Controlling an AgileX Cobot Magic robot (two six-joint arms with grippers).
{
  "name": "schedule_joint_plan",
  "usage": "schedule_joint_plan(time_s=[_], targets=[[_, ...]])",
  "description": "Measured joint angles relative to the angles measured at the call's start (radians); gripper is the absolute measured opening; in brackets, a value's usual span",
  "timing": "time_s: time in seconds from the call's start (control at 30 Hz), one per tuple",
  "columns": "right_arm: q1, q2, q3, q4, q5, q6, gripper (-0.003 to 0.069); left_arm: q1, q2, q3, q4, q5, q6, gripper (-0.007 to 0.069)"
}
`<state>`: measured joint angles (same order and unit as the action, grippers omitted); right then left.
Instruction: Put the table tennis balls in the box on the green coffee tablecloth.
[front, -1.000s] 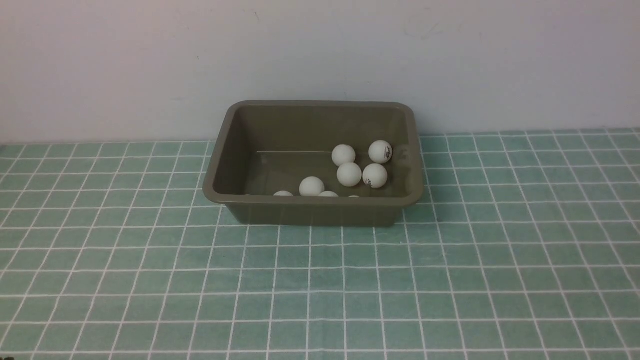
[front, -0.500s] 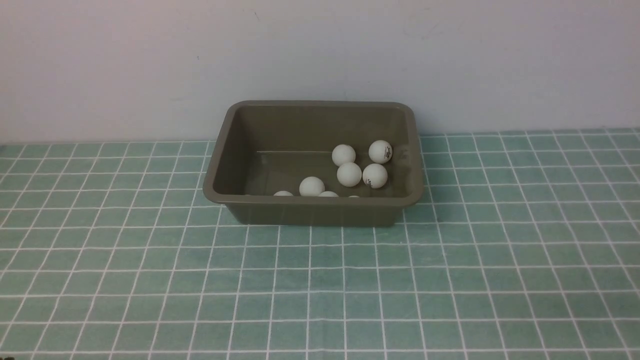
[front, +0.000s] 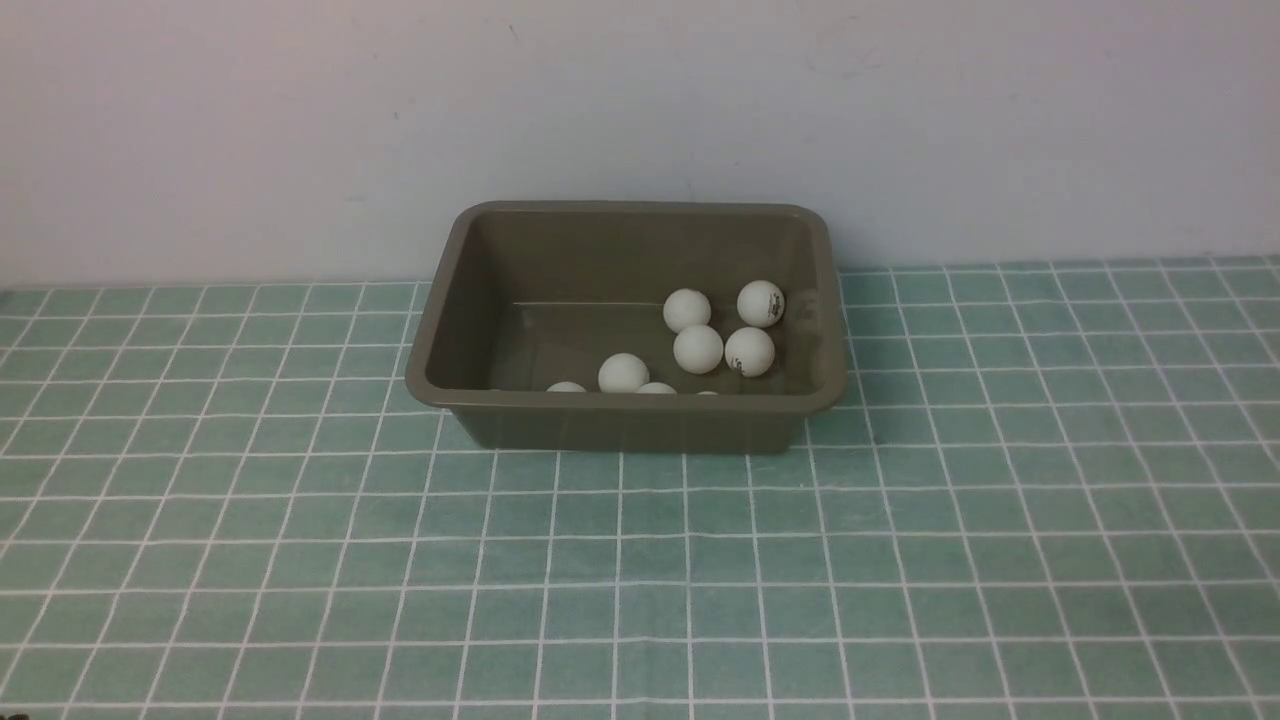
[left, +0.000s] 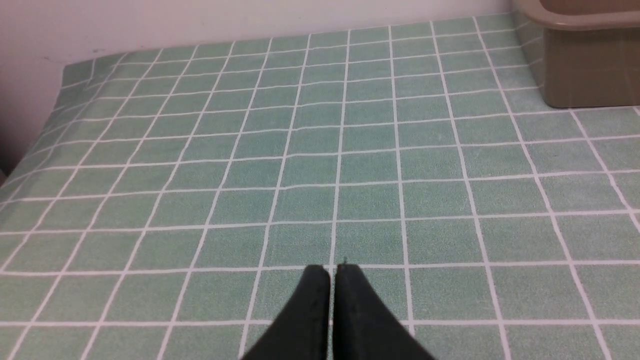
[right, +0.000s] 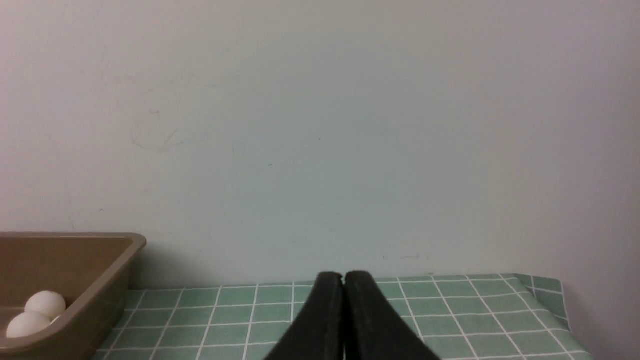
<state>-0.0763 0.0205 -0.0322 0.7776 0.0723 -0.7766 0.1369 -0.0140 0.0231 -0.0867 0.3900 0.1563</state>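
Front view shows the olive-brown plastic box (front: 627, 330) with rounded corners sitting on the teal-green checked tablecloth (front: 640, 560), close to the wall. Small white table tennis balls (front: 698, 348) rest inside it, mostly toward its right and near sides (some hide behind the near wall). No ball lies on the cloth, so the job looks done. Both the left gripper (left: 332, 272) and the right gripper (right: 344, 280) are closed and empty, well apart from the box.
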Motion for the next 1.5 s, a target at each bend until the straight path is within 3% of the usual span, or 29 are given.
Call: schedule_joint_plan(time_s=[0.07, 0.2, 0.3, 0.37, 0.4, 0.47, 0.57, 0.8, 1.07, 1.5], targets=[[0.000, 0.000, 0.000, -0.031, 0.007, 0.016, -0.0010, 0.000, 0.000, 0.000, 0.000, 0.000, 0.000, -0.0004], [0.000, 0.000, 0.000, -0.239, 0.070, 0.157, -0.0010, 0.000, 0.000, 0.000, 0.000, 0.000, 0.000, -0.0004], [0.000, 0.000, 0.001, -0.417, 0.110, 0.337, -0.0010, 0.000, 0.000, 0.000, 0.000, 0.000, 0.000, -0.0004], [0.000, 0.000, 0.017, -0.614, 0.121, 0.597, -0.0010, 0.000, 0.000, 0.000, 0.000, 0.000, 0.000, -0.0004], [0.000, 0.000, 0.017, -0.614, 0.121, 0.597, -0.0010, 0.000, 0.000, 0.000, 0.000, 0.000, 0.000, -0.0004], [0.000, 0.000, 0.041, -0.710, 0.121, 0.747, -0.0010, 0.000, 0.000, 0.000, 0.000, 0.000, 0.000, -0.0004], [0.000, 0.000, 0.060, -0.770, 0.126, 0.875, -0.0010, 0.000, 0.000, 0.000, 0.000, 0.000, 0.000, -0.0004], [0.000, 0.000, 0.061, -0.790, 0.142, 0.929, -0.0010, 0.000, 0.000, 0.000, 0.000, 0.000, 0.000, -0.0004], [0.000, 0.000, 0.060, -0.793, 0.280, 0.934, -0.0010, 0.000, 0.000, 0.000, 0.000, 0.000, 0.000, -0.0004], [0.000, 0.000, 0.058, -0.793, 0.290, 0.925, -0.0010, 0.000, 0.000, 0.000, 0.000, 0.000, 0.000, -0.0004]])
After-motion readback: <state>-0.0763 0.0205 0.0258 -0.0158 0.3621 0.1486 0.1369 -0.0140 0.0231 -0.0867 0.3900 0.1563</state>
